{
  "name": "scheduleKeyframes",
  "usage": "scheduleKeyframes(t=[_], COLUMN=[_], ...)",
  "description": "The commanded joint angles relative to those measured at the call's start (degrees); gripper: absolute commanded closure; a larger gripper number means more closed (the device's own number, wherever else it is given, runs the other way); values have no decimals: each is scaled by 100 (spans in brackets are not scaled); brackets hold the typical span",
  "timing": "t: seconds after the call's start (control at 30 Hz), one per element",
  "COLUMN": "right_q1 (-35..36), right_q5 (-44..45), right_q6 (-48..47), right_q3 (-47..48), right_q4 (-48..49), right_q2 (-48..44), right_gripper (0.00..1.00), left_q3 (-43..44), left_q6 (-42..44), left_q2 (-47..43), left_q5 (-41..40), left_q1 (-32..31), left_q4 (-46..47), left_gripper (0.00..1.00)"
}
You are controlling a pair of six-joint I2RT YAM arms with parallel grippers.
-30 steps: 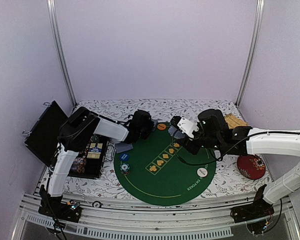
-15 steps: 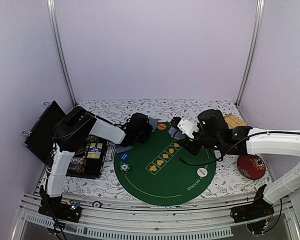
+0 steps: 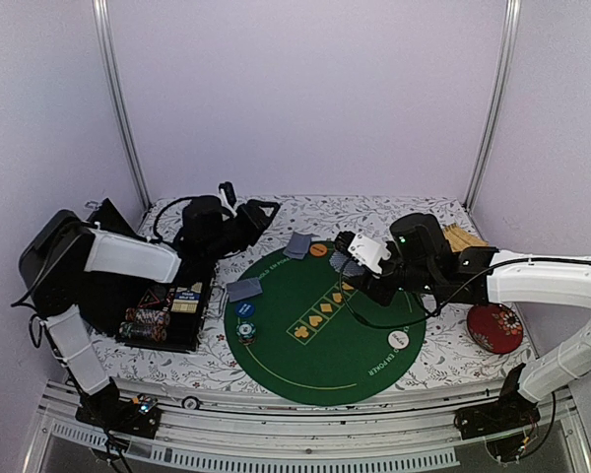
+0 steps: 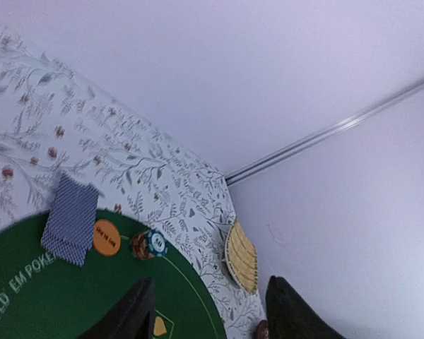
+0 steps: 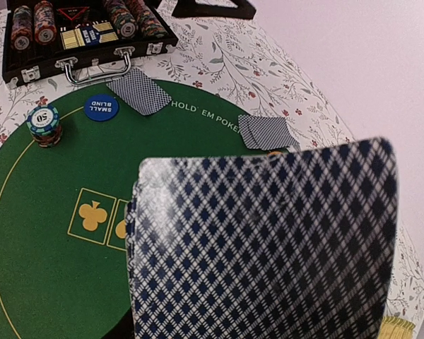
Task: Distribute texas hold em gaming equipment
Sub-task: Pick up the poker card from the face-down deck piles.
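Two grey-blue-backed cards (image 3: pixel 298 245) lie at the far edge of the green mat (image 3: pixel 325 365), beside an orange disc (image 3: pixel 318 250). My left gripper (image 3: pixel 266 208) hangs open and empty to their left, above the floral cloth. In its wrist view the same cards (image 4: pixel 71 227), orange disc (image 4: pixel 106 237) and a small chip stack (image 4: pixel 148 244) lie beyond the open gripper (image 4: pixel 208 318). Another card pair (image 3: pixel 244 289), a blue disc (image 3: pixel 244 308) and chips (image 3: pixel 245 332) sit at the mat's left. My right gripper (image 3: pixel 359 264) holds a deck of cards (image 5: pixel 261 247) that hides its fingers.
An open black case (image 3: pixel 167 313) holding chips stands left of the mat. A white disc (image 3: pixel 399 339) lies on the mat's right side. A red dish (image 3: pixel 494 328) and a slatted wooden piece (image 3: pixel 463 238) sit at the right.
My left arm has drawn back to the left from the mat's far edge and its jaws have opened. The two cards now lie uncovered there. The right arm has not moved.
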Motion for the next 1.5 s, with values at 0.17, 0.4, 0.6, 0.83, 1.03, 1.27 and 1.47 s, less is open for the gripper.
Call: scheduleKeyframes(t=[0.17,0.4,0.6,0.83,1.03,1.27,1.47], right_q1=[-20,130,264,318,346,350,349], right_q5=[-372,-463,-506,-607,-576,-549,-513], right_q6=[-197,-247,-289,-273,-320,-312,-290], right_q3=[442,598,713,780,845,680,648], right_q4=[54,39,115,207,177,285,271], right_q2=[158,371,532,627,772,634,626], right_gripper=[54,54,54,54,54,54,54], left_q3=[421,1111,1320,1302,1427,1250,1144], left_q6=[3693,4860,4968,5120,4996,5208,5222], left_q2=[-950,-793,-579,-389,-302,-658,-840], left_q5=[4070,4371,4126,4019,3829,3160,3097], left_q1=[-90,-493,-549,-576,-638,-644,-639], left_q4=[-1556,-3023,-3336,-3457,-3416,-3587,-3591], left_gripper=[10,12,25,27,28,54,60])
